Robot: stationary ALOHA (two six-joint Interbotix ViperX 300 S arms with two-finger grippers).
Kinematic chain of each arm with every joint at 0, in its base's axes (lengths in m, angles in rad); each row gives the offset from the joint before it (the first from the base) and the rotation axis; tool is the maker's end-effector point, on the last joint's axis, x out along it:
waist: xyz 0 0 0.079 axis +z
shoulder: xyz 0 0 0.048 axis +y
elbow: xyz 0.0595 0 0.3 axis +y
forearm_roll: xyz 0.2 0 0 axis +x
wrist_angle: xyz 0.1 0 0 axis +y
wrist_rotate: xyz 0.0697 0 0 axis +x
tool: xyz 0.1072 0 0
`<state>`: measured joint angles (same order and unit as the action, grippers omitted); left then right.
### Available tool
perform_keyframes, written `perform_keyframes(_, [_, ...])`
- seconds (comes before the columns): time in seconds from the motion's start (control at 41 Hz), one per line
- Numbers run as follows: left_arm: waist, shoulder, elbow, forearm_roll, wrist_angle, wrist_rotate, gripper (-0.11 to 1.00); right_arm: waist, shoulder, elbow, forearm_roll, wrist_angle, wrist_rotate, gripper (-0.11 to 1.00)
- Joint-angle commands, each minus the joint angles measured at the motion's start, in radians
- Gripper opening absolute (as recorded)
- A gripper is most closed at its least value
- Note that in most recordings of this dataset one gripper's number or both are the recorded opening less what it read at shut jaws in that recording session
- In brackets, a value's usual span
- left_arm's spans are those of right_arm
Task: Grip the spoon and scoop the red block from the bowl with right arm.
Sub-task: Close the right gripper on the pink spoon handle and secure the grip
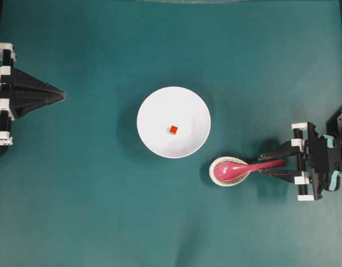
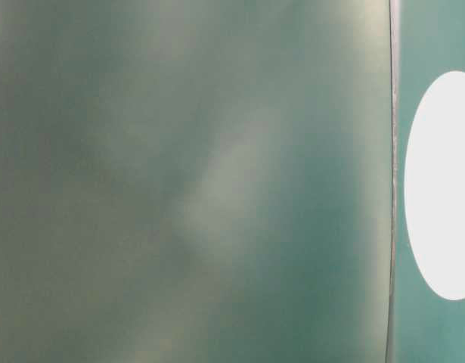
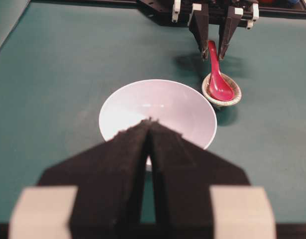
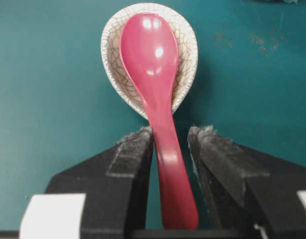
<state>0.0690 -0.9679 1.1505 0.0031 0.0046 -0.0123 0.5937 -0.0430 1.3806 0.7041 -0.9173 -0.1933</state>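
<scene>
- Right wrist view: right gripper (image 4: 170,137) jaws straddle the spoon (image 4: 157,89) handle, narrow, with a gap on one side.
- Uneven closing could twist it off the dish (image 4: 185,50) (glossy handle).
- Left gripper (image 3: 149,130) jaws pressed together, holding nothing.

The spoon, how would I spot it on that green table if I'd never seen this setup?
Find the big white bowl mid-table; just off its rim toward the right arm sits a small crackled beige dish. The spoon lies with its scoop in that dish, its handle running out between the right gripper's jaws. It is the only glossy pink-red thing, far bigger than the tiny red block in the bowl.
</scene>
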Motion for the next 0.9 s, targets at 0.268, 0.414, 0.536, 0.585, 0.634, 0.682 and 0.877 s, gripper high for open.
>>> perform_keyframes(0.268, [0.003, 0.008, -0.028, 0.003, -0.005, 0.000, 0.00, -0.002, -0.009, -0.014, -0.021, 0.012, -0.006, 0.41])
perform_keyframes(0.414, [0.003, 0.008, -0.028, 0.002, -0.005, 0.000, 0.00, -0.002, -0.009, -0.011, -0.021, 0.012, -0.011, 0.41])
perform_keyframes(0.536, [0.003, 0.008, -0.028, 0.002, -0.005, 0.000, 0.00, -0.002, -0.009, -0.011, -0.021, 0.012, -0.014, 0.40])
perform_keyframes(0.585, [0.003, 0.008, -0.028, 0.002, -0.005, 0.000, 0.00, -0.002, -0.009, -0.011, -0.021, 0.012, -0.015, 0.39])
perform_keyframes(0.634, [0.003, 0.008, -0.028, 0.002, -0.005, 0.000, 0.00, -0.002, -0.009, -0.011, -0.021, 0.012, -0.020, 0.38])
perform_keyframes(0.682, [0.003, 0.008, -0.028, 0.002, -0.005, 0.000, 0.00, -0.002, -0.009, -0.011, -0.021, 0.012, -0.029, 0.37])
perform_keyframes(0.877, [0.003, 0.008, -0.028, 0.003, -0.003, -0.002, 0.00, -0.002, -0.009, -0.012, -0.020, 0.012, -0.046, 0.31])
